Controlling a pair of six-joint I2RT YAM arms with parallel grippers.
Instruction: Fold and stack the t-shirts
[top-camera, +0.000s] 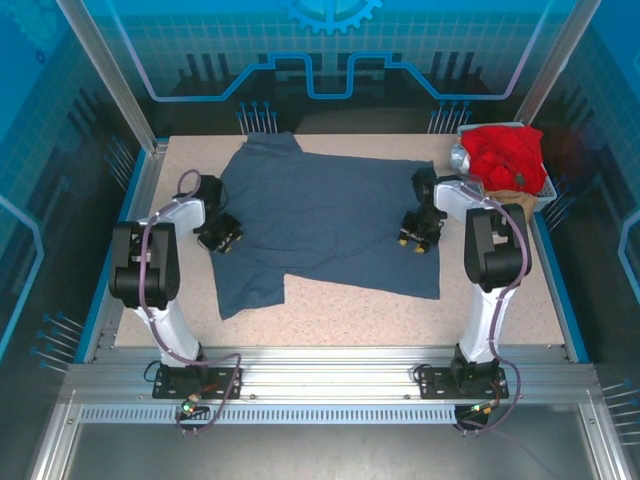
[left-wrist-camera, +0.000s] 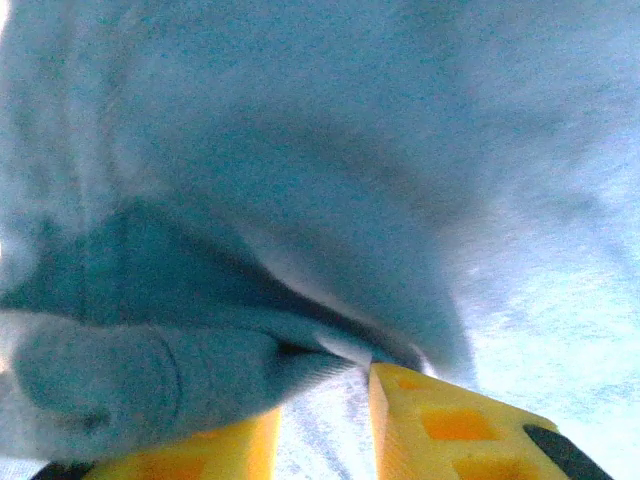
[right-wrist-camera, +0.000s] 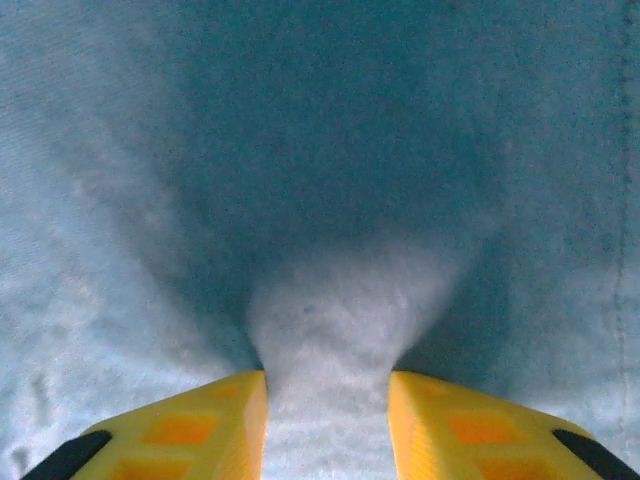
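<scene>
**Big blue shirt spread out, no folds made yet**

Two yellow fingers (right-wrist-camera: 215, 420) of the right claw (right-wrist-camera: 327, 385) are the closest thing in its own camera. Blue cloth lies loose below the gap between them. So the right claw (top-camera: 417, 240) is part open over the blue shirt (top-camera: 320, 220), close to the shirt's right edge.

The left claw (left-wrist-camera: 325, 390) has a thick roll of the same cloth lying over one finger, and a folded edge comes right up to its tips. I cannot tell if it is pinching the cloth or just touching it. From above, the left claw (top-camera: 220, 237) sits at the shirt's left edge.

The blue shirt lies spread out on the table (top-camera: 350, 320), between the two claws and under them both. It looks mostly flat, with no fold made in it yet.

The red shirt (top-camera: 505, 155) is in a heap in the basket (top-camera: 547, 192), out past the right claw and off to its outer side. It is not folded either.

I think the job has only just begun. Every shirt needs folding, and no stack is started.
</scene>
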